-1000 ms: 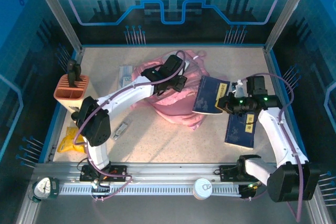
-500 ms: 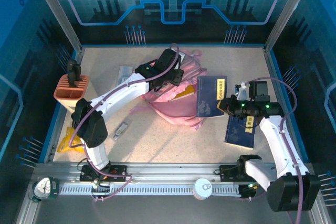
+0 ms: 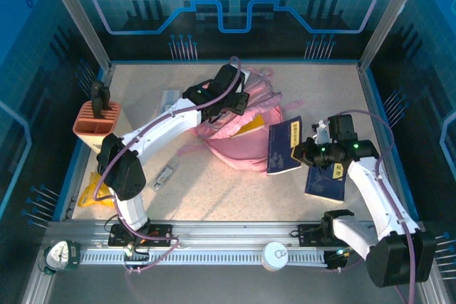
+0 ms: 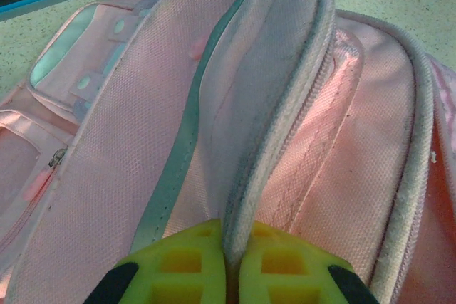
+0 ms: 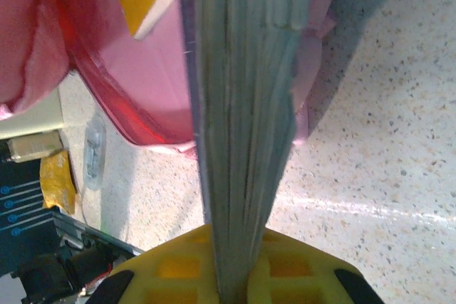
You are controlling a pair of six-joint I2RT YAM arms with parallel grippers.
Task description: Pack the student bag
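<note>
Speckled beige table [image 3: 228,197] is seen from above, fenced by a blue-lit enclosure. Just toward 12 o'clock of its middle lies the student bag [image 3: 231,137], a soft pink backpack slumped on its side, with its mouth turned toward 3 o'clock. A yellow item [image 3: 251,124] can be made out inside the opening. The rim of that opening is pinched by the left gripper [image 3: 234,102], whose yellow jaws are seen in the left wrist view [image 4: 231,247] closed tight on a piped zipper edge of the bag [image 4: 285,105], so the mouth is held up and apart. At 3 o'clock of the bag, touching its edge, a dark blue book [image 3: 285,147] is clamped on edge by the right gripper [image 3: 305,152]; in the right wrist view the jaws [image 5: 231,261] are closed on the book's pages [image 5: 242,105], spine-end pointed at the pink fabric. A second blue book [image 3: 326,180] lies flat at 4 o'clock. A salmon-orange pen holder [image 3: 96,123] stands at 9 o'clock and a yellow packet [image 3: 92,194] lies at 8 o'clock. The step in hand is judged to be loading the held book. Next, the book would need to be slid toward 9 o'clock through the mouth, with the rim held raised, before it is let go.
</note>
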